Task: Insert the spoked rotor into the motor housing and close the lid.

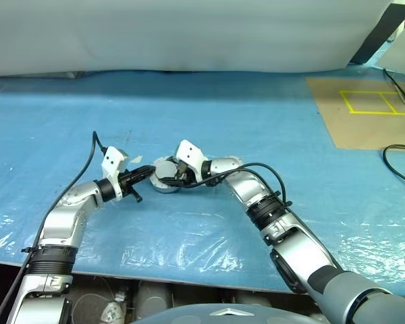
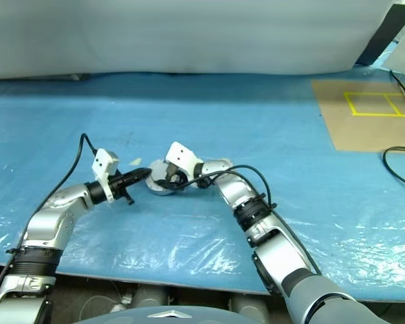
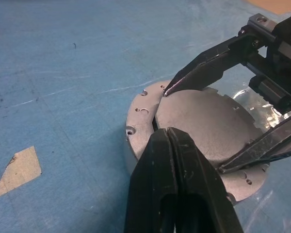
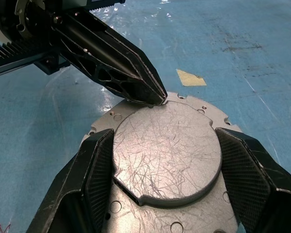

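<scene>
The motor housing (image 1: 163,182) lies flat on the blue sheet in the middle, its holed flange (image 3: 138,116) showing. The lid (image 4: 167,150) is down on it, a scratched round grey face. The spoked rotor is hidden. My right gripper (image 4: 165,136) straddles this round top, with one finger pressed against each side. My left gripper (image 3: 167,133) is shut with nothing in it. Its tip (image 4: 157,97) touches the lid's edge on the side away from the right wrist.
A beige tape scrap (image 3: 19,170) lies on the sheet just left of the housing. At the far right is a brown board (image 1: 371,111) with yellow lines, and a black cable (image 1: 398,155) runs across it. The table's front edge (image 1: 189,266) is close to me.
</scene>
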Controlling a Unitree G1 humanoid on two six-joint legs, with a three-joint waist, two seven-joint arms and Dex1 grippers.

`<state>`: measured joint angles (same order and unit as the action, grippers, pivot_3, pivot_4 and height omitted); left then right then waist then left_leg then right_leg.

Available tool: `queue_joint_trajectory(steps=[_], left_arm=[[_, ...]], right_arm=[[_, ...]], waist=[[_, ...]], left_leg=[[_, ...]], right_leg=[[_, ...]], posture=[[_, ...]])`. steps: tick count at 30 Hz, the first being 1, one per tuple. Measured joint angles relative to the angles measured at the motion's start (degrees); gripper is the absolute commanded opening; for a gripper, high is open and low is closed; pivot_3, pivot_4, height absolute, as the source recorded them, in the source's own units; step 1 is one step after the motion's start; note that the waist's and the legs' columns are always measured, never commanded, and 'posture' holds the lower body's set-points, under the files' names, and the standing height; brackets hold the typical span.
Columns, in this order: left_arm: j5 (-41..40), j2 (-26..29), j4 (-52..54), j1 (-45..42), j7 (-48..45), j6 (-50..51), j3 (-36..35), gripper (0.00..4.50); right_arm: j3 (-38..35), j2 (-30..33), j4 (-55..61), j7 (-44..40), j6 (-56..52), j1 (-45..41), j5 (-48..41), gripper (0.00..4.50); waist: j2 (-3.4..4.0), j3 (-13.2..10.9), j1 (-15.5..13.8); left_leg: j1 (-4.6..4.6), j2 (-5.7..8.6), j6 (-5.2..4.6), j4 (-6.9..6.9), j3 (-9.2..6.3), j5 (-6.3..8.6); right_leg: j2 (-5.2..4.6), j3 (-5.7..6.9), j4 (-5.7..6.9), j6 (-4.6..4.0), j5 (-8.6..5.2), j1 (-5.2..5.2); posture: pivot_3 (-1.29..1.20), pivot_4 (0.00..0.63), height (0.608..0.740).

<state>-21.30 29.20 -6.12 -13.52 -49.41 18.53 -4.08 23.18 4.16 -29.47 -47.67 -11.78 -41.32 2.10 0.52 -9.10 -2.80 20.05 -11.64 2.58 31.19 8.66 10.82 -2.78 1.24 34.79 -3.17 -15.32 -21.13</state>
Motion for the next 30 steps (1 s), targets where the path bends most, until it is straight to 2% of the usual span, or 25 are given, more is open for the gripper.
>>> queue_joint_trajectory(steps=[17,19,22,30], left_arm=[[0.4,0.5,0.1,0.4,-1.6,-0.5,1.7,0.04],[0.6,0.5,0.1,0.4,-1.6,-0.9,2.0,0.0],[0.8,0.5,0.0,0.3,-1.6,-1.3,2.1,0.0],[1.1,0.5,-0.8,-0.1,-1.9,-1.6,2.0,0.0]], right_arm=[[-1.7,0.3,2.3,-0.6,-3.7,0.9,-0.8,2.95],[-1.8,0.3,2.9,-0.5,-3.9,1.3,-0.8,3.67],[-2.8,0.4,4.2,-0.4,-4.1,2.2,-1.8,4.48],[-7.4,2.9,5.7,-3.3,-6.9,2.8,-6.5,4.48]], waist=[[0.07,0.1,-0.5],[0.07,0.1,-0.6],[0.06,0.1,-0.8],[0.0,0.0,-1.1]], left_leg=[[-0.02,0.28,-0.02,-0.16,0.01,0.01],[-0.01,0.29,-0.02,-0.19,0.01,0.0],[-0.01,0.28,-0.01,-0.23,0.01,0.0],[0.21,0.27,-0.02,-0.22,0.02,-0.02]], right_leg=[[-0.32,0.0,-0.03,0.16,-0.1,0.01],[-0.33,0.0,-0.04,0.19,-0.11,0.01],[-0.32,0.0,-0.04,0.2,-0.12,-0.02],[-0.3,0.01,-0.03,0.21,-0.11,-0.21]], posture=[[0.0,0.15,0.74],[0.0,0.15,0.74],[0.0,0.15,0.74],[0.0,0.15,0.74]])
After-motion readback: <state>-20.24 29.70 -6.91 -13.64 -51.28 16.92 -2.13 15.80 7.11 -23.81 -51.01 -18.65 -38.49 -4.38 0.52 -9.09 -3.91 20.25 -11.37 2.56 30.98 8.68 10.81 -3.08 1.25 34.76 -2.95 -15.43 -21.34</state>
